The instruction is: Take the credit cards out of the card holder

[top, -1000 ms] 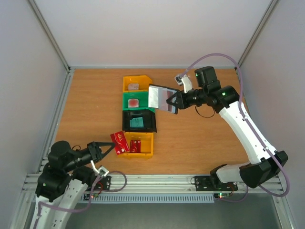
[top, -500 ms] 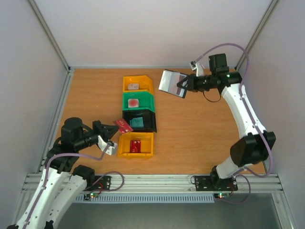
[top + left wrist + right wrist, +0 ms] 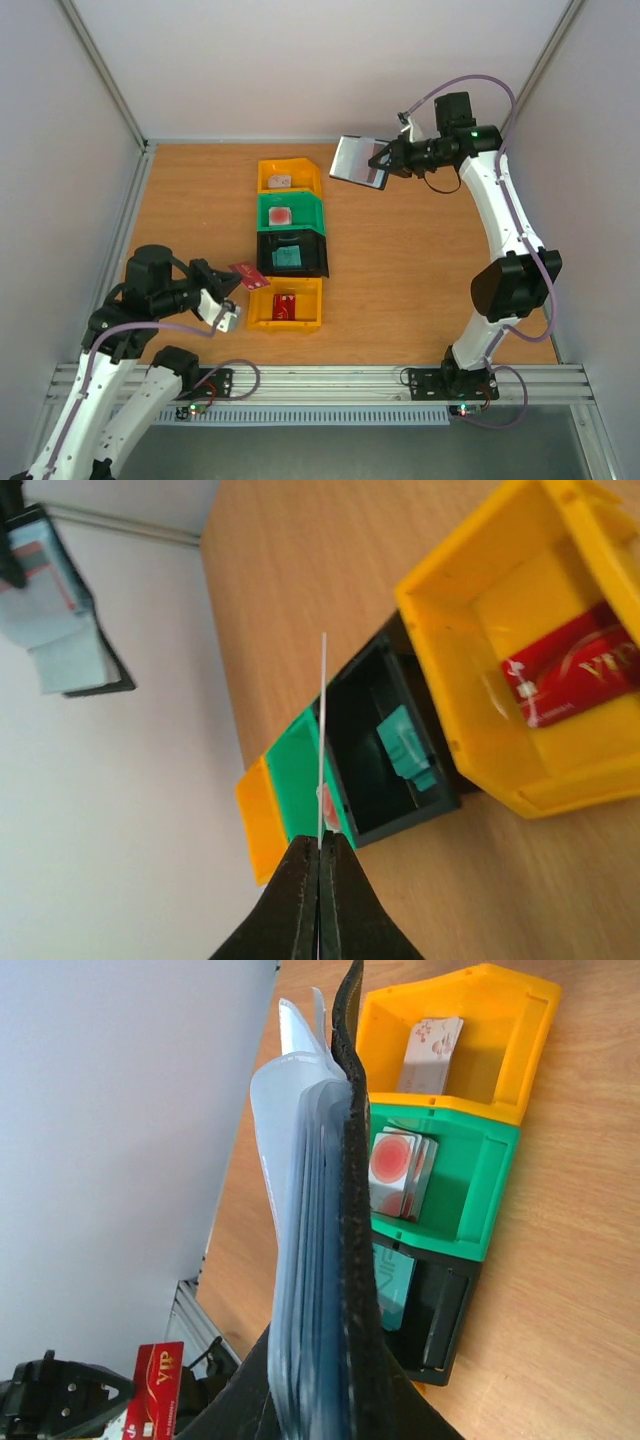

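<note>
My left gripper [image 3: 228, 281] is shut on a red credit card [image 3: 247, 276] and holds it in the air just left of the black bin [image 3: 322, 256]. In the left wrist view that card [image 3: 322, 730] shows edge-on as a thin white line rising from the shut gripper [image 3: 320, 844]. At the back right my right gripper [image 3: 384, 160] is shut on the open card holder [image 3: 357, 162], held above the table. From the right wrist the holder [image 3: 335, 1190] appears edge-on, black cover and grey-blue pockets, pinched in the gripper [image 3: 330, 1380].
A row of bins runs down the table's middle. The far yellow bin [image 3: 312, 176] holds a pale card and the green bin [image 3: 263, 212] holds red-dotted cards [image 3: 400, 1175]. A teal card [image 3: 405, 745] lies in the black bin, a red one [image 3: 570, 670] in the near yellow bin [image 3: 312, 303].
The left arm carried the red card from beside the near yellow bin back to beside the black bin. The right arm carried the card holder back, away from the green bin.
</note>
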You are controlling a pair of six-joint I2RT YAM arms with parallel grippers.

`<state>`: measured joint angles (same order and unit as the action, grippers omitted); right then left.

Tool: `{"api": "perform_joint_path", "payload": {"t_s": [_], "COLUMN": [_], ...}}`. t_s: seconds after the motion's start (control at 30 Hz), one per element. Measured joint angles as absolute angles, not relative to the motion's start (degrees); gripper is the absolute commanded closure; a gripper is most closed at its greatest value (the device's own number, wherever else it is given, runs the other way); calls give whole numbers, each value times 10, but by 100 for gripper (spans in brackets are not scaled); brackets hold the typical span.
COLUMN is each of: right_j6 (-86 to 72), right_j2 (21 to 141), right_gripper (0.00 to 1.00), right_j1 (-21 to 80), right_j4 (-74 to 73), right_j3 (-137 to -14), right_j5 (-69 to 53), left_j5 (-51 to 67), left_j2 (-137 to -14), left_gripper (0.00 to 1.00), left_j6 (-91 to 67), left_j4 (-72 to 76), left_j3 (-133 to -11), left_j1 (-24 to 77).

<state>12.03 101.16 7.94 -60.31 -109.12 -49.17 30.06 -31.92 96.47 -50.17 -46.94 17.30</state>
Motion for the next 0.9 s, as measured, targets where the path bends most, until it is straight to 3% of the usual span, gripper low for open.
{"api": "perform_joint_path", "payload": {"t_s": [0.37,0.63,0.9], "right_j6": [98,92,95], "right_j2": [960,952,1049], "right_gripper": [99,99,99], "right_j1": [79,80,80], "right_j4": [-583,-606,-818], "right_j3": [-1072,-1072,-1293], "right_j5": [-493,-480,-487], "left_j5": [285,354,450], "left_j2": [-347,-281,-316], "left_gripper": [100,100,100], "left_j6": [1077,1079,921], "left_j4": [-585,-494,-358], "left_j3": [-538,-427,-418], "left_j1": [173,173,172]}}
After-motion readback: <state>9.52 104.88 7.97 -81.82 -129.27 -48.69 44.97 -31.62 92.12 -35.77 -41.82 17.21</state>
